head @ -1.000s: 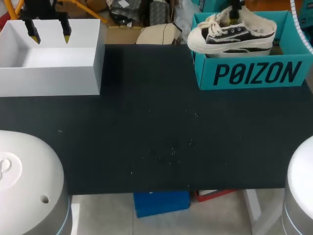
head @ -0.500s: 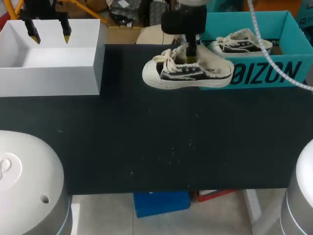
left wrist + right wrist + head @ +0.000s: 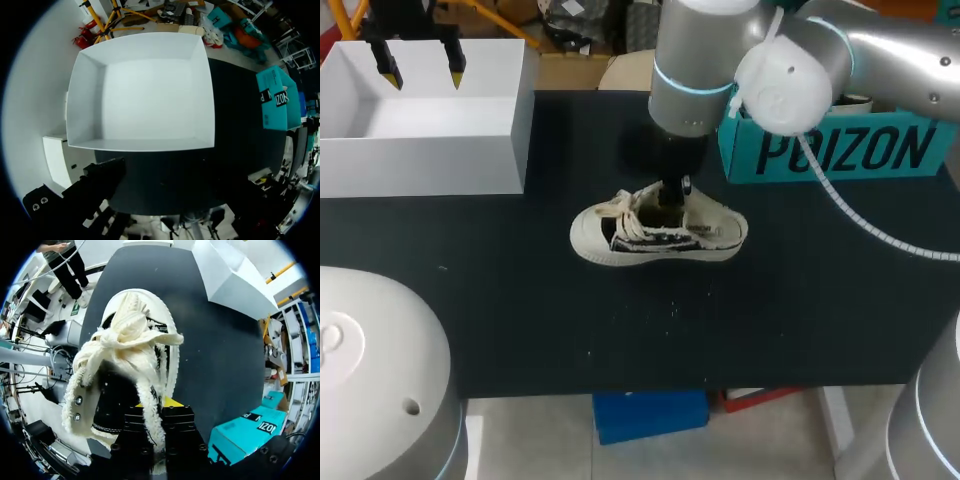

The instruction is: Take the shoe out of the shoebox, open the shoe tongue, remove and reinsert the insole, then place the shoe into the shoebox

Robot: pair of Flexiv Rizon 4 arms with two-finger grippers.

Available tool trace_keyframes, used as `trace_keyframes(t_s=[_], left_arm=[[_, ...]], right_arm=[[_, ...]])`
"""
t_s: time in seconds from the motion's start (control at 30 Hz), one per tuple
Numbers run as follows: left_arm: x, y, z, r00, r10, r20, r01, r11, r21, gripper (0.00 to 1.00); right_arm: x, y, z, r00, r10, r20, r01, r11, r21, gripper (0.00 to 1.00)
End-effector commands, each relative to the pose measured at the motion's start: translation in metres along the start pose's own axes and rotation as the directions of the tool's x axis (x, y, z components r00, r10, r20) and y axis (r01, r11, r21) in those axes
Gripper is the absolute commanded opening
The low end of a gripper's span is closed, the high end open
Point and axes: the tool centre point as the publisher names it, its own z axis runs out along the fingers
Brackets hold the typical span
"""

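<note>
One shoe (image 3: 658, 232) appears held sole-down above the table (image 3: 520, 300), outside and near the teal shoebox (image 3: 840, 150). The right gripper (image 3: 670, 195) is clenched on its collar. The left gripper (image 3: 420, 68), spread, hangs well apart from the shoebox. Release only once the sole lies flat, leaving the tongue reachable.

Shoe (image 3: 658, 232) is out of the shoebox (image 3: 840, 152). 1 s ago it hangs over the box, 0.5 s ago it's in the air just left of the box, and now it's held above the middle of the table (image 3: 520, 300), sole down, toe to my left. Right gripper (image 3: 670, 196) comes along with it, clamped on the collar. Right arm (image 3: 760, 60) now reaches in over the box, hiding the second shoe inside.
</note>
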Motion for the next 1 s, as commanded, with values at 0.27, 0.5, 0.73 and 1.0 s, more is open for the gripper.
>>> trace_keyframes(t_s=[0.27,0.5,0.73,1.0], left_arm=[[0.001,0.000,0.000,1.000,-0.002,0.003,0.002,1.000,-0.002,1.00],[0.001,0.000,0.000,1.000,-0.002,0.003,0.002,1.000,-0.002,1.00],[0.001,0.000,0.000,1.000,-0.002,0.003,0.002,1.000,-0.002,1.00],[0.001,0.000,0.000,1.000,-0.002,0.003,0.002,1.000,-0.002,1.00]], right_arm=[[0.007,0.023,0.079,0.998,-0.001,-0.064,0.005,0.998,0.060,0.00],[-0.002,0.018,0.082,0.998,0.025,-0.057,-0.019,0.993,0.113,1.00],[-0.004,0.011,0.050,0.998,0.065,-0.019,-0.062,0.992,0.109,1.00],[0.007,0.007,0.003,0.997,0.079,0.002,-0.079,0.997,-0.009,1.00]])
